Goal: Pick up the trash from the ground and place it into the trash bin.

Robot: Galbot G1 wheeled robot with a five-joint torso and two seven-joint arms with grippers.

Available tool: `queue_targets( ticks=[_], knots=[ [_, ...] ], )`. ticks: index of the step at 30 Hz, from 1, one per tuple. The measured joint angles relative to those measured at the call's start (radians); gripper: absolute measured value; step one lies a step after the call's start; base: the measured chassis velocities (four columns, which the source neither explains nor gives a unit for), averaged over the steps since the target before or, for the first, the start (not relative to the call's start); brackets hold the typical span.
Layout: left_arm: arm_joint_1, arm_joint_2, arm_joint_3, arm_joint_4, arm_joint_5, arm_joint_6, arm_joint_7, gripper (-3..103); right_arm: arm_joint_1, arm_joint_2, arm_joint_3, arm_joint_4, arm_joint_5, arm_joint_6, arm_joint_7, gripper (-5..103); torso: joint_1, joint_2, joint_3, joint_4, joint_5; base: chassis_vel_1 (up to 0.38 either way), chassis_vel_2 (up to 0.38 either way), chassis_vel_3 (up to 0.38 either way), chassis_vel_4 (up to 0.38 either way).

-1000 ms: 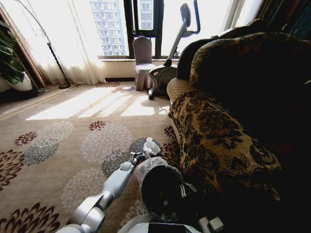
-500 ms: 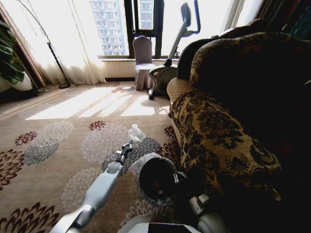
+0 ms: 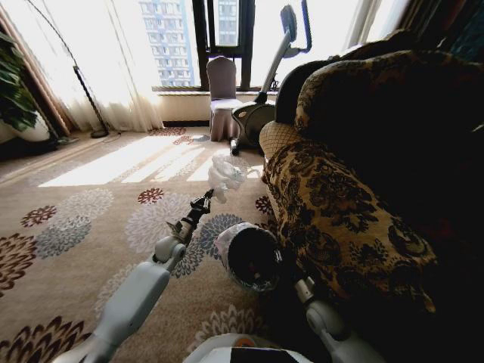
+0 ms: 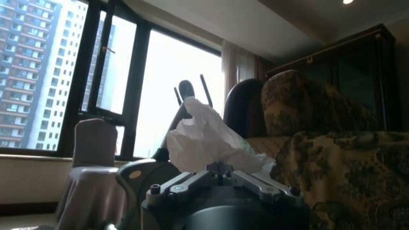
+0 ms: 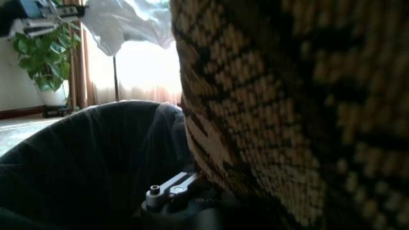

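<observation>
Floral carpet by the sofa; left gripper [image 3: 212, 194] clamped on the white bag [image 3: 227, 172], raised clear, right gripper [image 3: 281, 261] gripping the bin [image 3: 253, 259] rim, tilted to receive.

White plastic bag [image 3: 226, 173], black trash bin [image 3: 253, 259], brown floral-patterned sofa [image 3: 340, 212].

Floor — carpet [image 3: 83, 227] with a flower pattern, sunlit near the window [image 3: 219, 38]. Right side — patterned sofa [image 3: 355, 204]. By the window: covered chair [image 3: 222, 98], exercise machine [image 3: 265, 98], floor lamp [image 3: 83, 83], curtains [image 3: 121, 68]. Far left: potted plant [image 3: 15, 98]
</observation>
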Motion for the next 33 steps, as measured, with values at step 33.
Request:
queue_targets(
  ticks=[33],
  knots=[
    [0.232,-0.022,-0.139,-0.242,-0.057,0.023,0.095,0,-0.111,0.061,-0.046,0.137,-0.039,-0.039,0.008,4,0.0,0.0,0.0,-0.0009,0.0,0.018,-0.022,-0.022,0.024]
  ],
)
